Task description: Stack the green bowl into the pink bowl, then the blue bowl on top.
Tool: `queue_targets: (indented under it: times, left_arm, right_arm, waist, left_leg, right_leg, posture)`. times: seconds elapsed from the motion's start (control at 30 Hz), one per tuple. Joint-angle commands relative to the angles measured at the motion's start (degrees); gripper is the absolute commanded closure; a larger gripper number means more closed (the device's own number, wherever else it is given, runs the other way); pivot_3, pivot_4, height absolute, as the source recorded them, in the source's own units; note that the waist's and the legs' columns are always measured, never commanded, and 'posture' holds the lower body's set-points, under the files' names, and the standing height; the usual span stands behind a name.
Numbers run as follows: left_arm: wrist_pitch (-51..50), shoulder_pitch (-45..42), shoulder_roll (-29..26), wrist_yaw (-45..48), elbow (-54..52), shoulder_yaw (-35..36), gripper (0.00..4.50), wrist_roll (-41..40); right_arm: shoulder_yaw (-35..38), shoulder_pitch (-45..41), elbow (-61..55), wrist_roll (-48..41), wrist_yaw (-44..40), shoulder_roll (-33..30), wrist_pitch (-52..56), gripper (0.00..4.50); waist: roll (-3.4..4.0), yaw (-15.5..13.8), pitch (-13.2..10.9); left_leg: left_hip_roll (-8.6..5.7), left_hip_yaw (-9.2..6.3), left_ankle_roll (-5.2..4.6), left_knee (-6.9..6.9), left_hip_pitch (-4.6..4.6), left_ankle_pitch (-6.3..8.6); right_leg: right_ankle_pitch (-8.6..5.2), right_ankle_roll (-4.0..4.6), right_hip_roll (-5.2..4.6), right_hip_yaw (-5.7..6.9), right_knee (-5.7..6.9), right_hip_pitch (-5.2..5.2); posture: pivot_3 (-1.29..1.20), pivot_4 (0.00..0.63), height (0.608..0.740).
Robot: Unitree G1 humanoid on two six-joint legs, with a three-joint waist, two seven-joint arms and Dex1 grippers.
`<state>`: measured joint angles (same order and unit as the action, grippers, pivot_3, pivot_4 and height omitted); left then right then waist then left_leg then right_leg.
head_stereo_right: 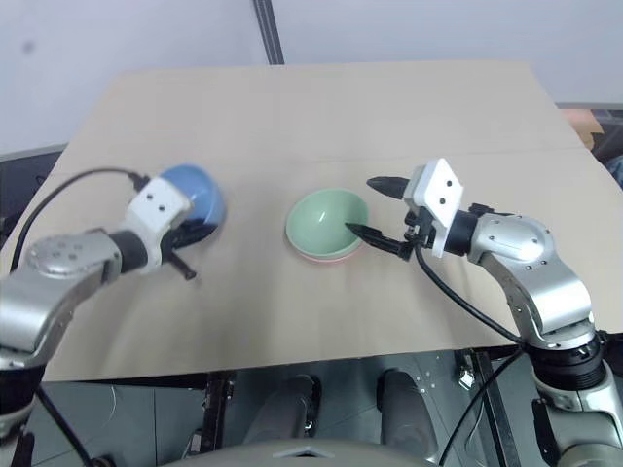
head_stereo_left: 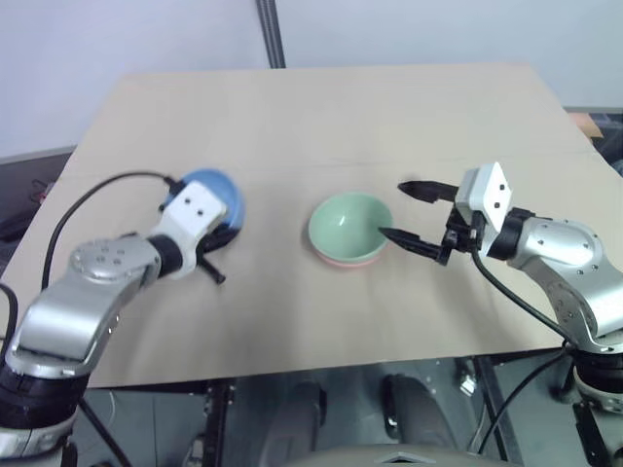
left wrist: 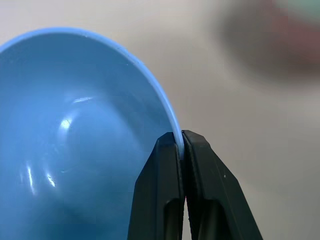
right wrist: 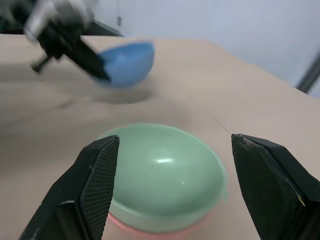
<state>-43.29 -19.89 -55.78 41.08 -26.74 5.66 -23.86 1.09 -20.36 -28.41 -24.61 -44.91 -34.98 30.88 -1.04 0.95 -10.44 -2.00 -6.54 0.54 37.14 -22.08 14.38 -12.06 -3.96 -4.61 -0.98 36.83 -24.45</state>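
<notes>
The green bowl (head_stereo_left: 348, 224) sits nested inside the pink bowl (head_stereo_left: 347, 261) at the middle of the table; only the pink rim shows beneath it. My right gripper (head_stereo_left: 391, 209) stands open just to the right of this pair, with nothing between its fingers (right wrist: 100, 175). To the left, the blue bowl (head_stereo_left: 216, 189) is tilted and raised a little off the table, its shadow lying under it. My left gripper (left wrist: 181, 142) is shut on the blue bowl's rim, one finger inside and one outside.
The light wooden tabletop (head_stereo_left: 321, 117) stretches far behind the bowls and ends close in front of both arms. A metal pole (head_stereo_left: 272, 34) rises behind the table's back edge. An orange object (head_stereo_left: 584, 122) lies beyond the right edge.
</notes>
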Motion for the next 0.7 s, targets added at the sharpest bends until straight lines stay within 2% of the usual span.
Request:
queue_targets:
  times: [0.03, 0.07, 0.1, 0.23, 0.4, 0.43, 0.53, 0.7]
  left_arm:
    - [9.2, -5.3, -0.6, 10.9, 0.4, -3.9, 4.38, -1.0]
    - [15.6, -7.4, -0.4, 16.6, 1.8, -6.5, 4.38, 0.2]
    - [16.5, -9.6, 0.0, 19.8, 2.8, -8.6, 4.38, 0.0]
    - [24.0, -14.2, 2.3, 26.8, 8.4, -14.3, 4.38, 3.2]
    - [30.3, -20.8, 7.6, 33.7, 17.0, -18.9, 4.38, 5.4]
    - [31.4, -21.9, 8.6, 34.9, 18.7, -19.5, 4.38, 5.9]
    - [34.5, -24.8, 11.0, 38.3, 23.2, -21.0, 4.50, 7.1]
    - [38.1, -26.7, 12.3, 42.3, 26.8, -21.5, 4.50, 8.3]
  right_arm:
    - [5.2, 4.1, -3.1, 0.1, 1.6, -2.1, -1.3, 0.73]
    - [6.3, 6.3, -4.0, 0.2, 1.8, -2.7, -1.4, 0.73]
    - [8.2, 9.4, -5.5, 0.2, 2.2, -3.3, -1.4, 0.73]
    - [14.2, 19.3, -10.0, -0.8, 2.5, -4.2, -1.6, 0.73]
    - [24.6, 31.0, -13.9, -8.8, -2.5, -5.1, -1.3, 0.73]
    - [26.2, 32.3, -14.4, -9.7, -2.8, -5.2, -1.4, 0.73]
    - [29.0, 34.2, -15.7, -10.7, -2.3, -5.2, -2.1, 0.03]
    - [29.7, 34.1, -17.5, -11.8, -0.5, -5.3, -2.5, 0.03]
  waist:
    - [0.01, -0.2, 0.0]
    - [0.01, -0.2, 0.0]
    - [0.01, -0.3, 0.0]
    - [0.01, -0.2, 0.0]
    - [0.00, 0.0, 0.0]
    - [-0.01, 0.0, 0.0]
    - [-0.01, 0.0, 0.0]
    - [-0.01, 0.1, 0.0]
  left_leg:
    - [-0.02, 0.03, 0.00, 0.00, 0.00, 0.00]
    - [-0.04, 0.07, 0.01, -0.01, 0.01, 0.00]
    - [-0.05, 0.10, 0.01, -0.01, 0.00, 0.01]
    - [-0.05, 0.12, -0.02, -0.01, -0.04, 0.02]
    - [-0.02, 0.18, -0.07, 0.10, 0.04, 0.04]
    - [-0.02, 0.18, -0.07, 0.11, 0.12, 0.05]
    - [0.06, 0.17, -0.11, 0.19, 0.41, 0.07]
    - [0.13, 0.14, -0.11, 0.22, 0.46, 0.07]
  right_leg:
    - [0.00, 0.00, -0.02, -0.02, -0.01, 0.00]
    - [0.00, 0.00, -0.04, -0.06, -0.02, 0.00]
    - [0.00, 0.00, -0.04, -0.08, -0.04, 0.01]
    - [-0.01, -0.01, -0.03, -0.09, -0.05, 0.00]
    - [0.00, -0.02, 0.01, -0.13, -0.02, 0.10]
    - [-0.01, -0.03, 0.01, -0.13, -0.02, 0.19]
    - [-0.14, -0.25, 0.10, -0.11, -0.03, 0.53]
    - [-0.13, -0.25, 0.17, -0.10, -0.02, 0.59]
  posture:
    - [0.00, 0.150, 0.740]
    - [0.00, 0.150, 0.740]
    - [0.00, 0.150, 0.740]
    - [0.00, 0.150, 0.740]
    - [0.00, 0.150, 0.740]
    - [0.00, 0.150, 0.740]
    - [0.00, 0.150, 0.740]
    - [0.00, 0.150, 0.740]
